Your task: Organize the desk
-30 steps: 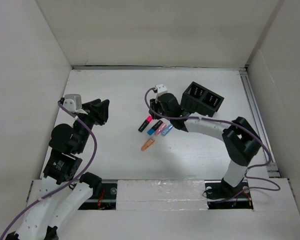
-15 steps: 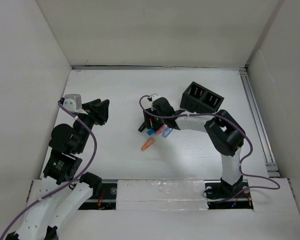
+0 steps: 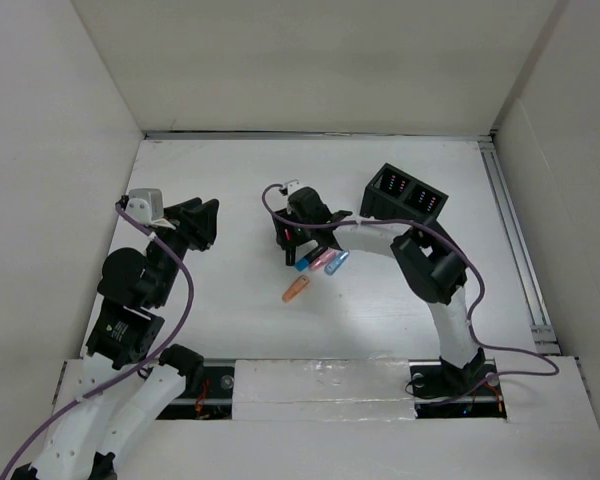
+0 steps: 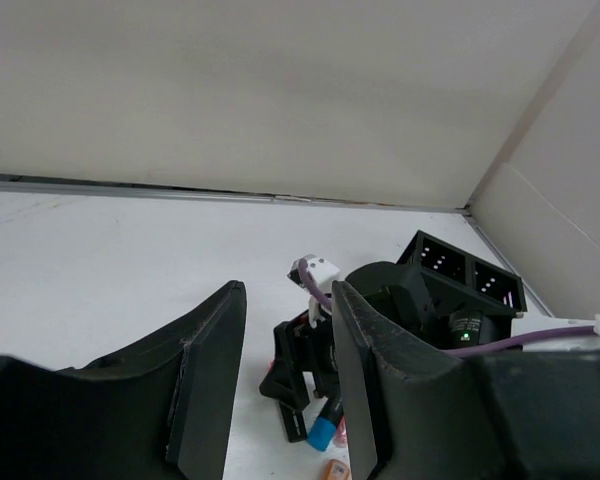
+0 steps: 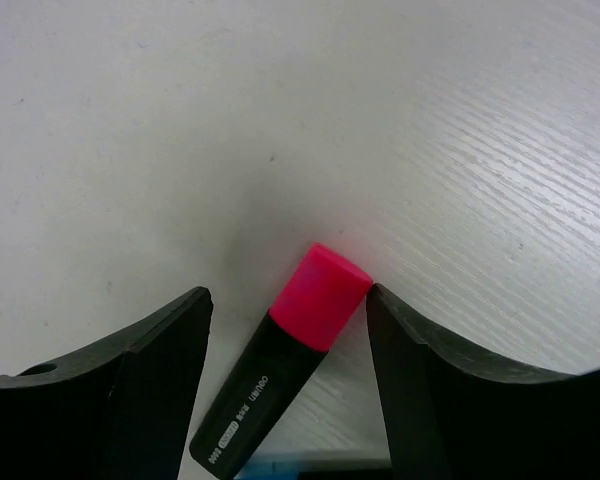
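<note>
On the white desk (image 3: 230,170) several highlighters lie in a row near the middle. In the top view I make out a blue-capped one (image 3: 302,263), a pink one (image 3: 323,261) and a light blue one (image 3: 337,263), with an orange one (image 3: 297,291) lying apart. My right gripper (image 3: 296,238) is low over the row's left end. In its wrist view the right gripper (image 5: 288,293) is open astride a black highlighter with a pink cap (image 5: 280,365), and the right fingertip (image 5: 380,305) touches the cap. My left gripper (image 4: 285,300) hovers at the left with a narrow empty gap between its fingers.
A black compartmented box (image 3: 405,195) stands tilted at the back right, close to the right arm's forearm. A metal rail (image 3: 510,235) runs along the desk's right edge, and white wall panels enclose the back and both sides.
My right gripper has slid left along the row to the pink-capped highlighter and opened around it, the arm's elbow folding in. The left arm has not moved.
</note>
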